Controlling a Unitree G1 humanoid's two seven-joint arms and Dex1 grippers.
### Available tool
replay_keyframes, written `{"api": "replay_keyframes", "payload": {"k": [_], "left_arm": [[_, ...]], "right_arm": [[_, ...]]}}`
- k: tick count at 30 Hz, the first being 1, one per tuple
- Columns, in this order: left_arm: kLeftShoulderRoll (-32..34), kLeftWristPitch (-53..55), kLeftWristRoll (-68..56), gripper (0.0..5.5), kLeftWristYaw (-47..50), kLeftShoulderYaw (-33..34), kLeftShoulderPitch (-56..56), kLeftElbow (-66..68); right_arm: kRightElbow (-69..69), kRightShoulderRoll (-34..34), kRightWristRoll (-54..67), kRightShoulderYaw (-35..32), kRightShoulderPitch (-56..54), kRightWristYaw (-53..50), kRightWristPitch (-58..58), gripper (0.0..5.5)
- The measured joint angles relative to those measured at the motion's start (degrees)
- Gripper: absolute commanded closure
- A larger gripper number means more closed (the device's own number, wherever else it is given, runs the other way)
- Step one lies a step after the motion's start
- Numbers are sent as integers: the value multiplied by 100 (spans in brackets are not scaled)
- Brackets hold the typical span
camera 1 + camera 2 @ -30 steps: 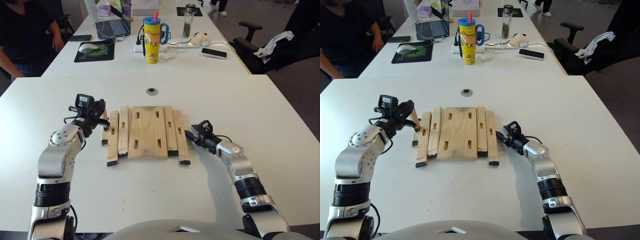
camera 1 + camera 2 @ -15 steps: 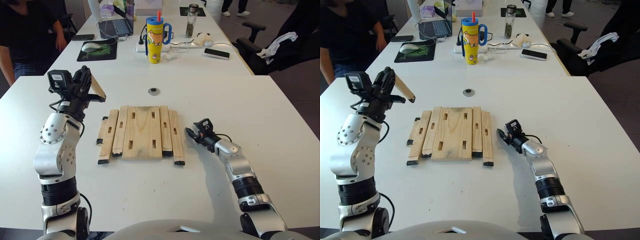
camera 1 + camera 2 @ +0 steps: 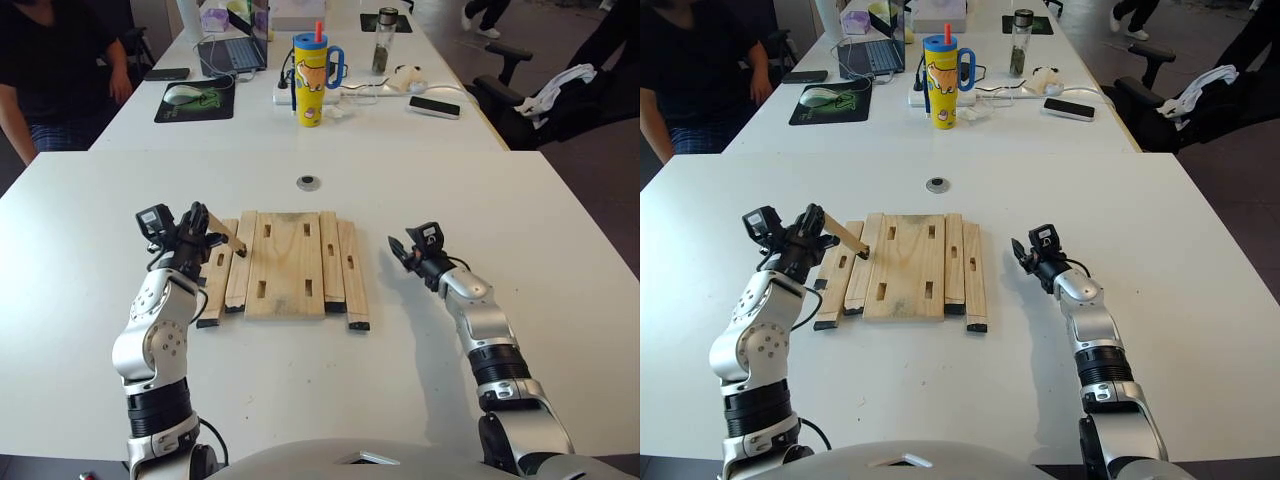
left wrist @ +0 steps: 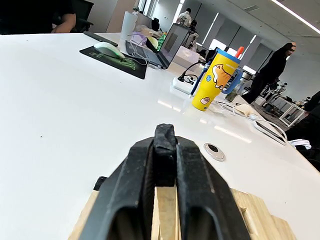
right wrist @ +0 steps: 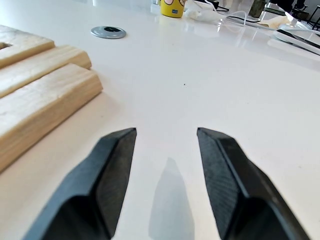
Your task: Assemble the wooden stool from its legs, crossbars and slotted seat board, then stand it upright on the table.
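One wooden bar [image 3: 847,238] sits clamped and tilted in the left tool [image 3: 198,232] at nine o'clock of the flat seat board [image 3: 287,265], the right tool [image 3: 402,253] gapes empty at three o'clock; early days, I'd say, and next the bar needs lining up with a leg [image 3: 236,262] slot.

- The flat slotted wooden seat board [image 3: 286,265] lies in the middle of the big white table [image 3: 560,230].
- The left pair of long wooden legs [image 3: 228,270] lies right beside the board on its left.
- The right pair of long wooden legs [image 3: 342,268] lies right beside it on its right.
- The black left gripper [image 3: 200,232] is above the left pair, pinching a short wooden crossbar [image 3: 847,239] that tilts down toward the board.
- The black right gripper [image 3: 405,252] sits low over the table to the right of the right pair, apart from it, fingers spread.
- A small round metal cap [image 3: 307,182] sits in the table behind the board.
- A tall yellow cup [image 3: 309,66] stands on the next table, farther back.
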Motion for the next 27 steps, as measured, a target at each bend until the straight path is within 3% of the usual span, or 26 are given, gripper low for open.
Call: {"api": "replay_keyframes", "payload": {"k": [27], "left_arm": [[361, -426, 372, 509, -238, -328, -288, 629]], "right_arm": [[149, 73, -8, 126, -114, 43, -4, 324]]}}
